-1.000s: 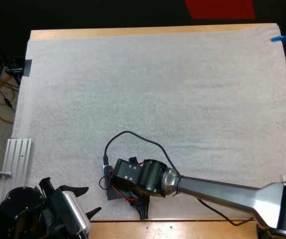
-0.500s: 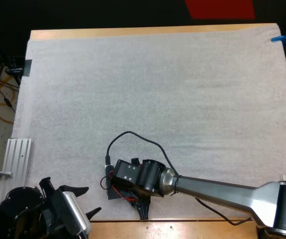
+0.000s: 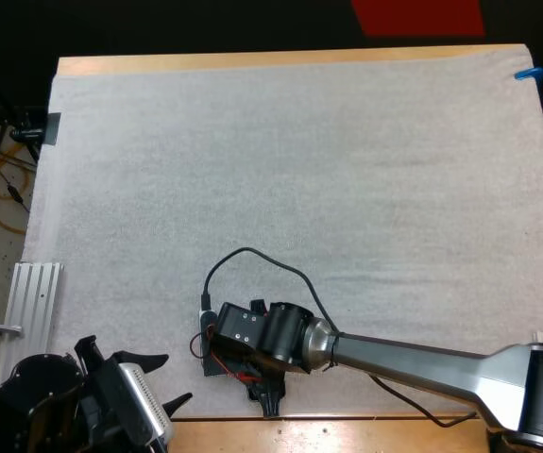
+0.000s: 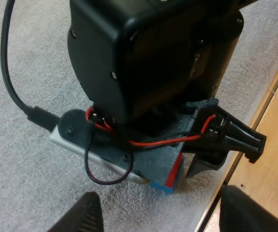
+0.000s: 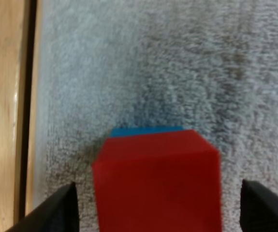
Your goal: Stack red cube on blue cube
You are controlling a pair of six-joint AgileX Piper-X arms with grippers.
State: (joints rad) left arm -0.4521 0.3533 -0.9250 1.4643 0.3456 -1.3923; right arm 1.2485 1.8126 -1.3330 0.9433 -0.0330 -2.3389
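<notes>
High view: the right gripper [image 3: 266, 398] sits low at the near edge of the white mat [image 3: 299, 170], a trace closer to that edge and a trace further left than one second ago, while the left gripper [image 3: 162, 380] keeps its earlier place at the near left corner, off the mat. Right wrist view: the red cube [image 5: 158, 183] rests on top of the blue cube [image 5: 146, 131], of which a narrow blue strip shows past the red cube's far edge. The stack stands on the mat just beside the wooden table [image 5: 6, 96] border. The right fingers [image 5: 61, 210] stand apart on either side of the red cube with mat visible between each finger and the cube, so the grasp is released. Left wrist view: the right gripper is over the stack, a red face above a blue one showing beneath it. The left fingers [image 4: 83, 215] are spread wide and hold nothing. Count: one red cube, one blue cube, two grippers, one mat, and one ribbed metal rail [image 3: 33, 294] lying just beside the mat's left edge.
</notes>
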